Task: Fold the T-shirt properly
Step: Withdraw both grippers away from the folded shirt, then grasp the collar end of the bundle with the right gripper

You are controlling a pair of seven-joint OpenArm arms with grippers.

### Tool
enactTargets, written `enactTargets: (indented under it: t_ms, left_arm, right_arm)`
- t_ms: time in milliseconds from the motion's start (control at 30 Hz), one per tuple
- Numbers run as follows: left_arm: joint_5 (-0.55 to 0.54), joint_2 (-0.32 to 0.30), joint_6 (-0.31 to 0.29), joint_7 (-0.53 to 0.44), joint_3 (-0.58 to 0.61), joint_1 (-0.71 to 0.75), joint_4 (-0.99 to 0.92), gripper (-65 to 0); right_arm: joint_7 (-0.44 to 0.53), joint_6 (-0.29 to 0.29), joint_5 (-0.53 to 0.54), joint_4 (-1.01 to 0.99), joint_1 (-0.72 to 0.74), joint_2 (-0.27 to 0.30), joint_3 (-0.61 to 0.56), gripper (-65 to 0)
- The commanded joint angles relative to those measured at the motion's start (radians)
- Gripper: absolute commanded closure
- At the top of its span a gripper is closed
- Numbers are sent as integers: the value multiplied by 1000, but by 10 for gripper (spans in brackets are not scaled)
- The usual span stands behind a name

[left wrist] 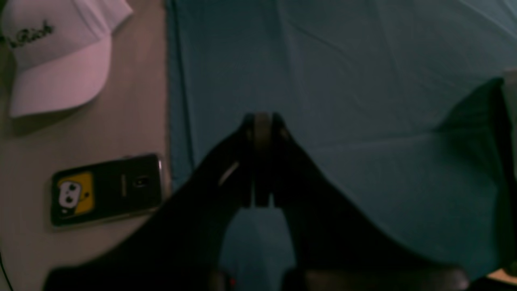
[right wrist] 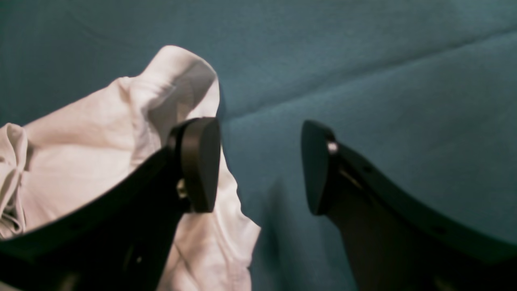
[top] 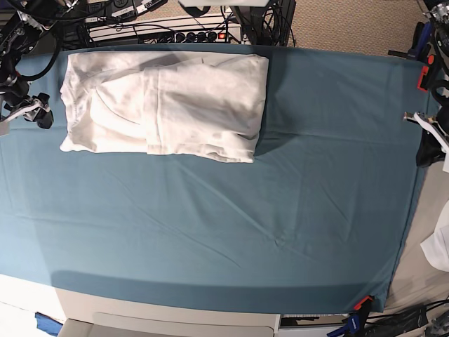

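Note:
The white T-shirt [top: 161, 105] lies folded into a rough rectangle at the far left of the teal table cloth [top: 231, 225]. In the base view my right gripper [top: 34, 112] hovers just off the shirt's left edge. The right wrist view shows that gripper [right wrist: 258, 165] open, with only teal cloth between its fingers. One finger [right wrist: 200, 161] stands in front of a rumpled edge of the T-shirt [right wrist: 93, 153]. My left gripper [left wrist: 262, 121] is shut on nothing, over bare teal cloth. In the base view it [top: 426, 149] sits at the cloth's right edge, far from the shirt.
A white cap [left wrist: 60, 52] and a phone [left wrist: 105, 188] lie on the beige surface beside the cloth's edge. Cables and a power strip [top: 189, 31] run along the back. The cap lies at the right edge. A clamp [top: 361, 303] grips the cloth's front right corner.

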Motion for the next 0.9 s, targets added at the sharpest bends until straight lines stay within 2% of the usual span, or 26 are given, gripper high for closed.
enactTargets:
  t_ms: [0,133,200,300,433,600,800,867]
  left_arm:
    - [-10,-19,12,-23,-9,-6,16,0]
    - [-11,-23,11,-26,-9,-7,16,0]
    - [-11,-23,11,-27,-9,-6,16,0]
    - [-11,-23,11,-27,-8,-6,16,0]
    - [-10,-23,11,-27,-8,-6,16,0]
    - [-10,-23,11,-27,-9,-4,16,0]
    - [-7,-23,11,-27,-9,-5,16,0]
    - [-7,-23,11,-35,-8,-5,16,0]
  right_arm:
    - [11,2,20,13,6,20,5,-321]
    - [-85,3,98,13,6,19,3,-322]
    - [-81,2,105,-1,6,20,1,-323]
    - [-82,2,155,-52,6,20,-20,-364]
    - [-84,3,217,-161,8,20,-98,-366]
    - [-91,3,231,-201,10,20,-202,-366]
    - [-196,3,325,-201,9,23,-232,-366]
    - [-196,7,334,-200,9,29,-232,-366]
